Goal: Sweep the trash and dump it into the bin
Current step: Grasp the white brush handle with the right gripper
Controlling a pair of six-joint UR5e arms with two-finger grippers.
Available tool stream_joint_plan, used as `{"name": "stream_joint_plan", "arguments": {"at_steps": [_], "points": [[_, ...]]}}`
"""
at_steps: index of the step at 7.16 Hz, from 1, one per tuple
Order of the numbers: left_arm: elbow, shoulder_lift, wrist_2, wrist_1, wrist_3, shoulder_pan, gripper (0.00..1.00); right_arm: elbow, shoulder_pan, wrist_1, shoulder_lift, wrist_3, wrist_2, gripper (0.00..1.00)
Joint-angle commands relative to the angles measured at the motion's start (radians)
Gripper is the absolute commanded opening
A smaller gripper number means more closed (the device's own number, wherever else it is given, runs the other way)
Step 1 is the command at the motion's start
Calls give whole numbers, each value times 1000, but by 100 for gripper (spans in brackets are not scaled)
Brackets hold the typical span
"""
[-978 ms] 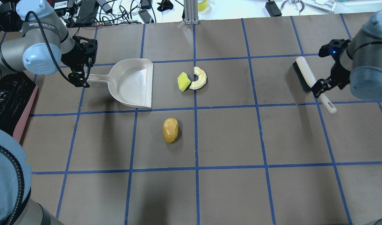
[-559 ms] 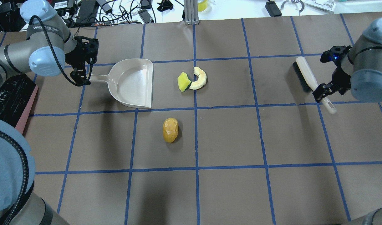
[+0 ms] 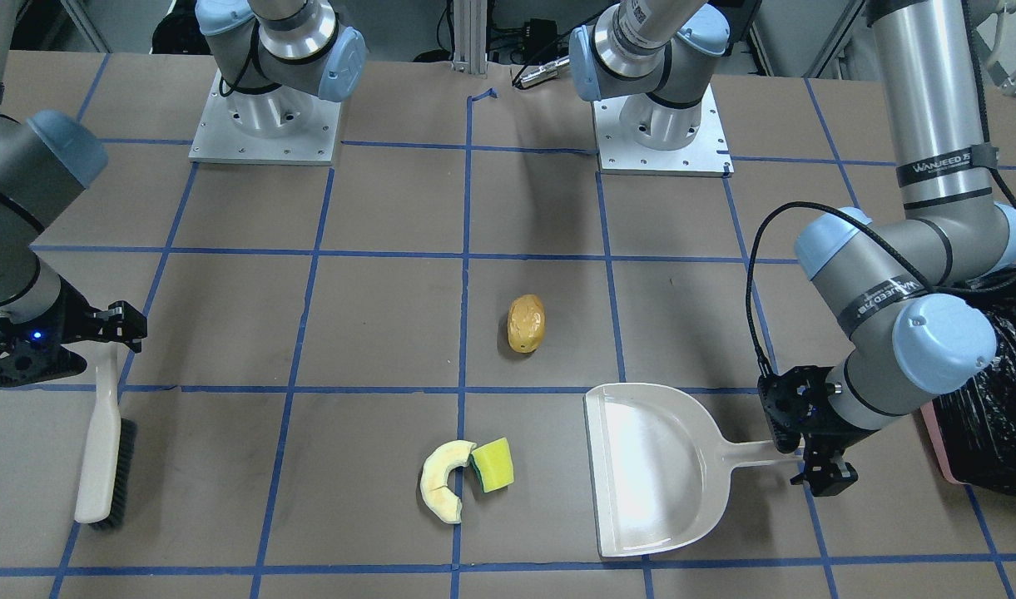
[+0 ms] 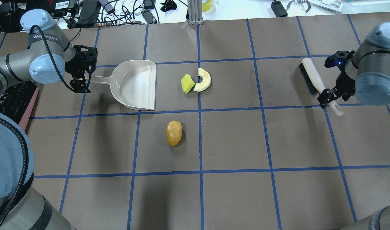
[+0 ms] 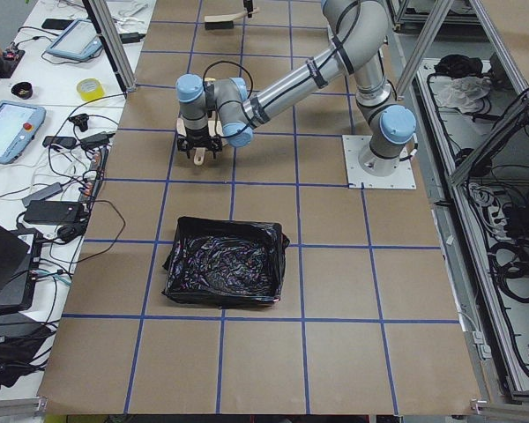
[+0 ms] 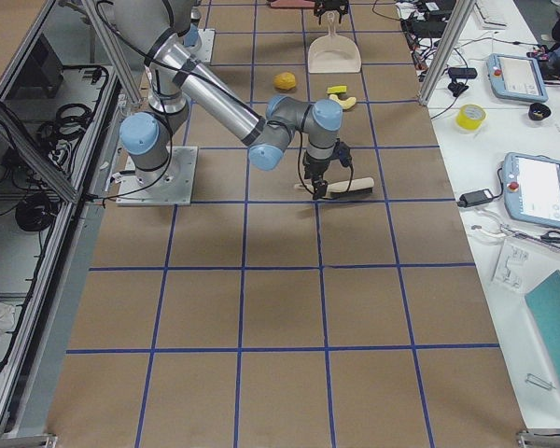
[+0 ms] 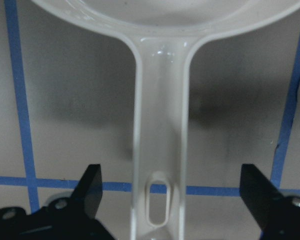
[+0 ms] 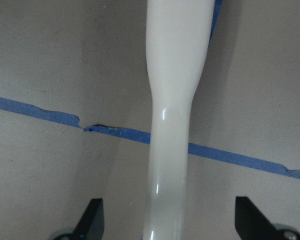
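Left wrist view: the left gripper (image 7: 172, 195) sits low in frame with its jaws spread wide on either side of the beige dustpan (image 7: 160, 100) handle, touching neither side. It looks lined up to close on it.

Right wrist view: the right gripper (image 8: 170, 220) likewise straddles the white handle of the brush (image 8: 172, 75), fingers apart and clear of it.

Overhead view: the sponge wedge (image 4: 187, 83) touches the crescent slice (image 4: 203, 80) just right of the pan's open mouth. The potato-shaped lump (image 4: 174, 133) lies apart, below centre. The pan's mouth faces the trash, probably so that the brush, at far right, can push the pieces across into it.

Front-facing view: the same layout mirrored, with the pan at lower right and the brush at lower left, both flat on the table (image 3: 374, 291).

Exterior left view: the black-lined bin (image 5: 225, 269) stands at lower centre, well apart from the pan, within the near arm's side for dumping.

Exterior right view: the brush lies at centre under the near arm; the trash is small at the top.
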Motion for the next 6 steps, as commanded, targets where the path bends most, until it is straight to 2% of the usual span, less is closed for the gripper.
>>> {"name": "stream_joint_plan", "arguments": {"at_steps": [1, 2, 3, 4, 5, 6], "points": [[-3, -1, -21, 2, 1, 5, 75, 0, 0, 1, 3, 2, -1, 65], [-1, 1, -23, 9, 35, 11, 58, -1, 0, 4, 4, 0, -1, 41], [-4, 1, -24, 50, 60, 13, 30, -1, 0, 6, 3, 0, -2, 19], [-7, 1, -21, 52, 60, 13, 4, -1, 0, 6, 3, 0, -2, 4], [-13, 8, -21, 64, 63, 13, 0, -1, 0, 9, 3, 2, -2, 0], [-19, 19, -20, 68, 59, 13, 0, -1, 0, 29, 3, 0, -1, 0]]}}
